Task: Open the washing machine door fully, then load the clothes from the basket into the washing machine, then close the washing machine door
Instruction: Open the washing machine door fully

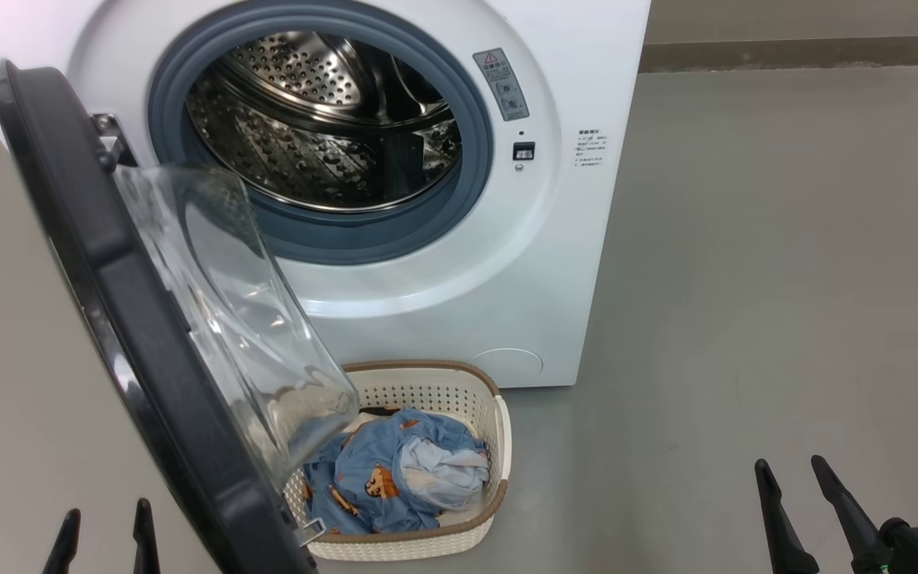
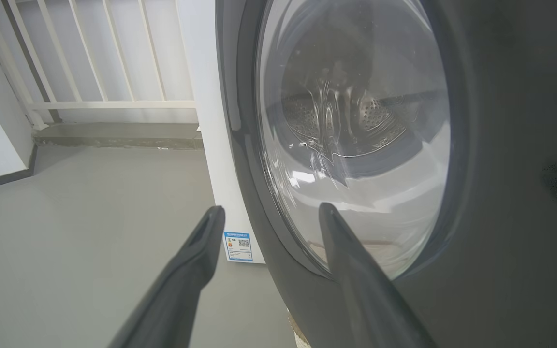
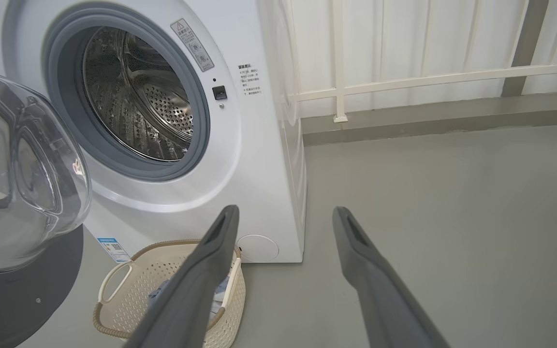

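One washing machine (image 1: 523, 263), washing machine door (image 1: 132, 319) swung open; clothes (image 1: 383, 478) heaped in basket (image 1: 419, 395) at its foot; left gripper (image 1: 105, 512), right gripper (image 1: 789, 462) spread, empty

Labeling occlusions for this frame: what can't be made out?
- Head view: the washing machine door hides the left of the clothes and the basket.
- Right wrist view: a right finger covers most of the clothes.
- Warning label text: too small.
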{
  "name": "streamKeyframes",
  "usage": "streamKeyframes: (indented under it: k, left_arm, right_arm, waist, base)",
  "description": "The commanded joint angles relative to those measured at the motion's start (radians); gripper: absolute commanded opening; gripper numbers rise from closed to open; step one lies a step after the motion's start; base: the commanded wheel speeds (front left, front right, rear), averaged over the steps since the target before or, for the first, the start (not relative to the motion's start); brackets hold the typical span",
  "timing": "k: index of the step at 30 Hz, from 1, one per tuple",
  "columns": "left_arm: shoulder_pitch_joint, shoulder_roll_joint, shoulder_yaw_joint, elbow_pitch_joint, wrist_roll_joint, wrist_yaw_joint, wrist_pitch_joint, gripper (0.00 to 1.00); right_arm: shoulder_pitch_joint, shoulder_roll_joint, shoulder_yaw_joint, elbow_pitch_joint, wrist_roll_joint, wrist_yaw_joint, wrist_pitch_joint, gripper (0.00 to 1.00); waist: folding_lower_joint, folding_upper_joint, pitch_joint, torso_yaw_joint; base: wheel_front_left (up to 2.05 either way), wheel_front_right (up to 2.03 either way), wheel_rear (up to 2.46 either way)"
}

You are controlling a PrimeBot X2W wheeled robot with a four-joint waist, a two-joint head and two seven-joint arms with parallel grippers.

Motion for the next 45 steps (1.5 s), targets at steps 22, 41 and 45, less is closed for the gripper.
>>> streamKeyframes:
  k: [22,41,45]
  left_arm:
    - [-0.014,0.013,0.034,-0.021,-0.004,0.01,-0.006,1.0]
    - [-0.006,0.013,0.034,-0.013,-0.004,0.012,-0.006,0.0]
    - [-0.007,0.013,0.036,-0.01,-0.006,0.013,-0.006,0.0]
  right_arm:
    - [-0.008,-0.01,0.014,-0.017,-0.027,0.002,-0.012,1.0]
    - [-0.003,-0.011,0.015,-0.014,-0.029,0.002,-0.012,1.0]
    - [-0.002,-0.009,0.015,-0.016,-0.031,0.002,-0.012,1.0]
  waist:
    - [0.0,0.0,-0.01,-0.004]
    - [0.0,0.0,-0.013,-0.009]
    - [0.0,0.0,-0.013,-0.008]
  base:
    - [0.0,0.0,0.0]
    - [0.0,0.0,0.0]
    - [0.0,0.0,0.0]
